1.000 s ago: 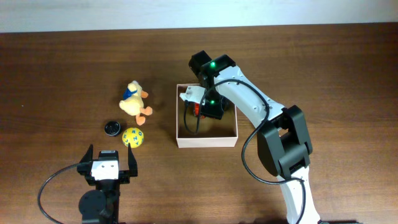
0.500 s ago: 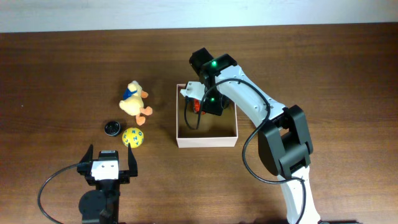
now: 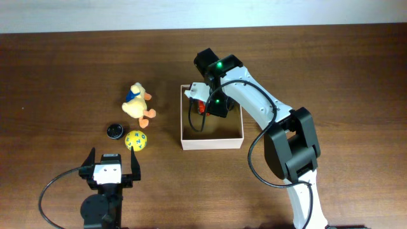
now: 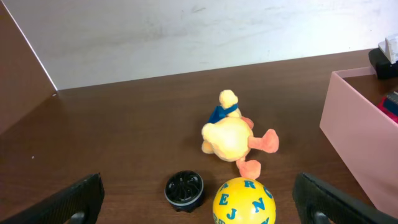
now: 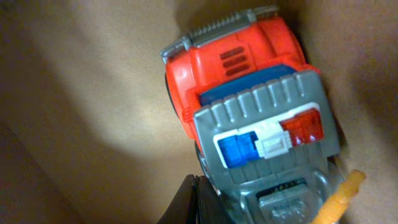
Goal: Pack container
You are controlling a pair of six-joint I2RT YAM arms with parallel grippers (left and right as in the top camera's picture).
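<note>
The left claw (image 3: 112, 154) has not moved: it is wide open and empty, with the duck (image 3: 138, 102), ball (image 3: 136, 140) and cap (image 3: 114, 130) ahead of it, not yet packed. The right claw (image 3: 205, 107), closed, has shifted slightly within the container (image 3: 213, 145) around it. The toy truck (image 5: 249, 106) lies just before its tips, so packing has begun, though I cannot tell whether it is gripped.

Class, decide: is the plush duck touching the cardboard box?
Apart. The overhead view shows bare table between the duck and the box; the left wrist view shows the same gap.

toy truck (image 5: 249, 93) at middle of container's far side; near-right floor bare.
</note>
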